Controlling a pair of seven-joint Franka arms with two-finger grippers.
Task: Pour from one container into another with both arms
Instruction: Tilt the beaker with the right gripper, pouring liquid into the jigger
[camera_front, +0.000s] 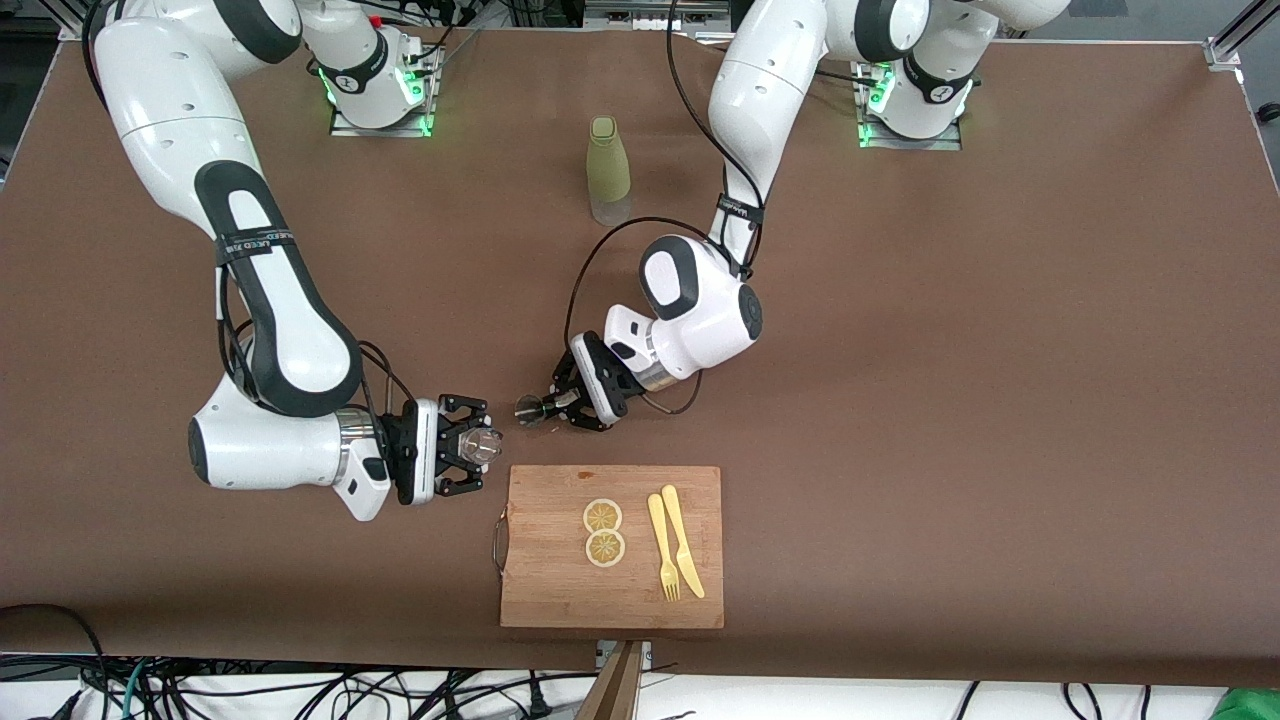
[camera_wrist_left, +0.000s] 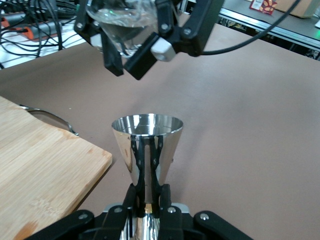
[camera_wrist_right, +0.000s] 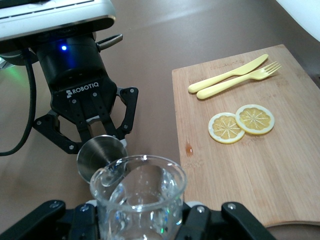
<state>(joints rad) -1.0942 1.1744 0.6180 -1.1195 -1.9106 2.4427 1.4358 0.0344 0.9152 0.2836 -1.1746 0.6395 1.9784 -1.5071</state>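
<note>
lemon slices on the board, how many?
2. Both lie flat on the wooden cutting board, beside the yellow fork toward the right arm's end. One lemon slice is farther from the front camera; the other slice overlaps it, nearer. None looks hidden.

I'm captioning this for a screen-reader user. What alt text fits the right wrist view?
The right hand holds a clear glass beaker, facing the left hand, which grips a steel jigger. Beside them on the brown table lies a wooden cutting board with two lemon slices, a yellow knife and fork.
</note>
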